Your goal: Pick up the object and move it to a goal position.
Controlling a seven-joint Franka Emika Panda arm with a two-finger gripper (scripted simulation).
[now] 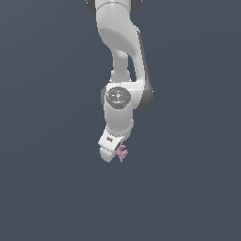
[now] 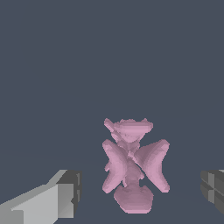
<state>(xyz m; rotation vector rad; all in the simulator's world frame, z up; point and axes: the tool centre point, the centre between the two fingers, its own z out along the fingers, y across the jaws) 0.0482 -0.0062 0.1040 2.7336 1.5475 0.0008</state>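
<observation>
The object is a small pink spiky, branching piece, like a bit of coral. In the wrist view it sits between the two fingers of my gripper, with a visible gap on each side, so the fingers do not touch it. The gripper is open. One finger shows light grey with a dark pad, and only the dark tip of the other finger is in view. In the exterior view the white gripper hangs tilted at the end of the arm, with the pink object at its tip, on the exterior view's right side.
The white arm comes down from the top middle of the exterior view. Around it there is only a plain dark grey-blue ground; no other objects, edges or goal marker show.
</observation>
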